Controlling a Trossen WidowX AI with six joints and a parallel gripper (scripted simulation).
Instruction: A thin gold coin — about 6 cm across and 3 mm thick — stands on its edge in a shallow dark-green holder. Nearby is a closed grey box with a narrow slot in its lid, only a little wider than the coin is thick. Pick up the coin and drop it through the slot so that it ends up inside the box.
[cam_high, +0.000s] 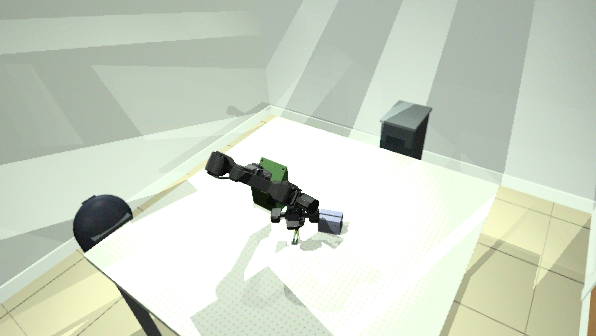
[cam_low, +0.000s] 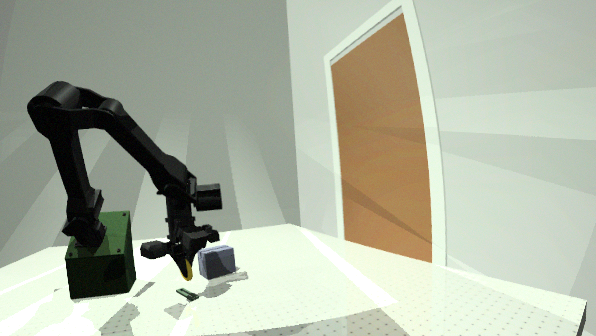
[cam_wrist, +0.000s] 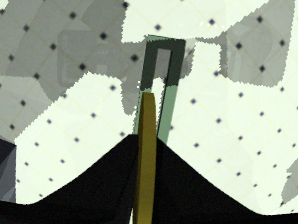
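On your left, the black arm (cam_low: 125, 130) stands on a green block (cam_low: 107, 265) and bends down over the white table (cam_low: 350, 295). Its gripper (cam_low: 186, 267) is squeezed tight on the gold coin (cam_low: 188, 270), and you can see the coin lifted up in the air, with the little dark holder (cam_low: 188, 294) lying on the table just below it. To the right, close beside the gripper, sits the grey box (cam_low: 217, 260).
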